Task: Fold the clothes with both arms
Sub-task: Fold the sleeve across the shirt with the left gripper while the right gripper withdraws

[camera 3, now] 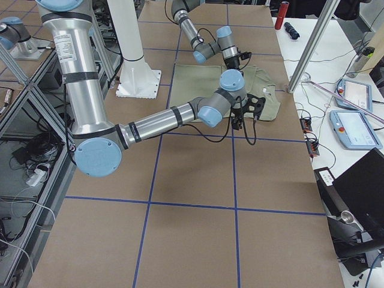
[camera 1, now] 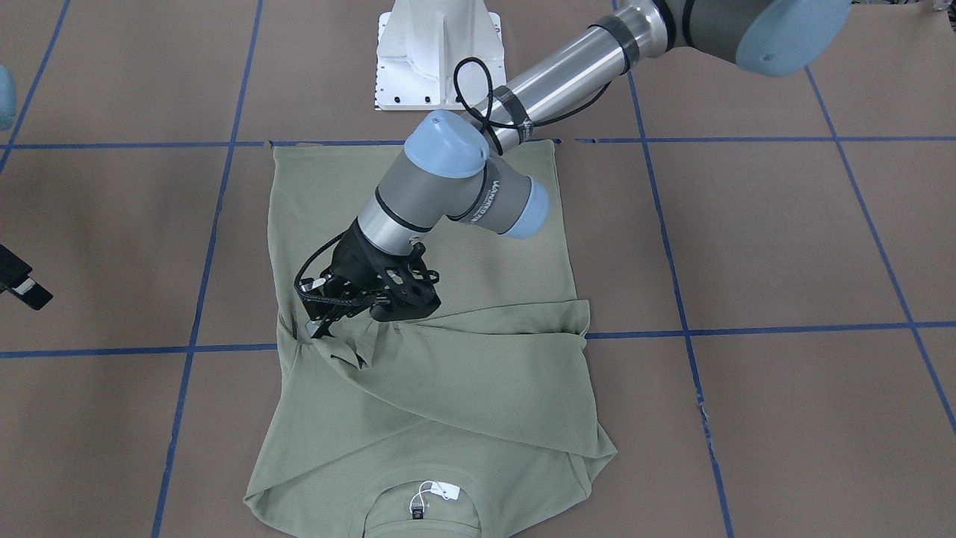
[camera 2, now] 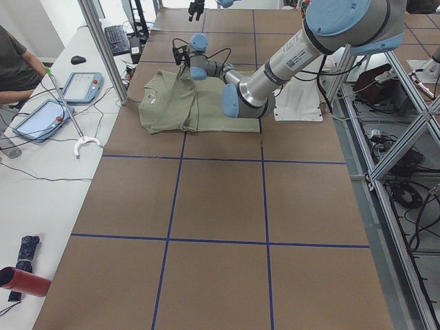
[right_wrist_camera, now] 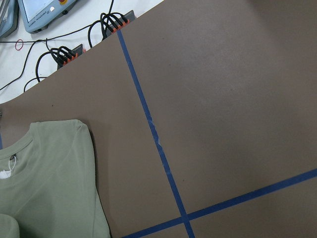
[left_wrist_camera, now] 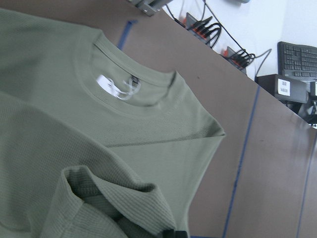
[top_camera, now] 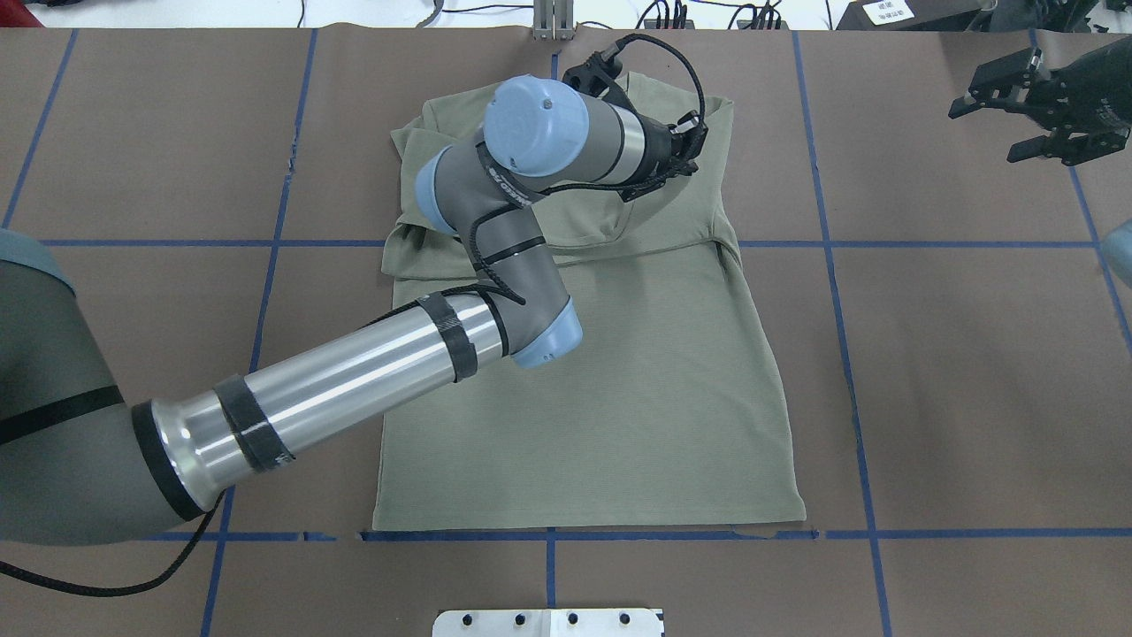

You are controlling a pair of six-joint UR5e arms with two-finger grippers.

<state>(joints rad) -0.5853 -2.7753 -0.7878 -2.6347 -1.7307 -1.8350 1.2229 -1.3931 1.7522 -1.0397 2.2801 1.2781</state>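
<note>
At the middle of the table (camera 1: pixel 784 246), collar toward your edge, the green long-sleeved shirt (camera 1: pixel 448 403) has a sleeve (camera 1: pixel 493 323) across its chest, left gripper (camera 1: pixel 320 327) apparently pinching the cuff (camera 1: pixel 357 347), right gripper (top_camera: pixel 983 134) gaping idle near the far right corner; I'd judge sleeve-fold, next: drop cuff flat, retract.

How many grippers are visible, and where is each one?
2. The left gripper pinches a sleeve folded across the shirt. The right gripper hangs open over the table, off to the shirt's side.
</note>
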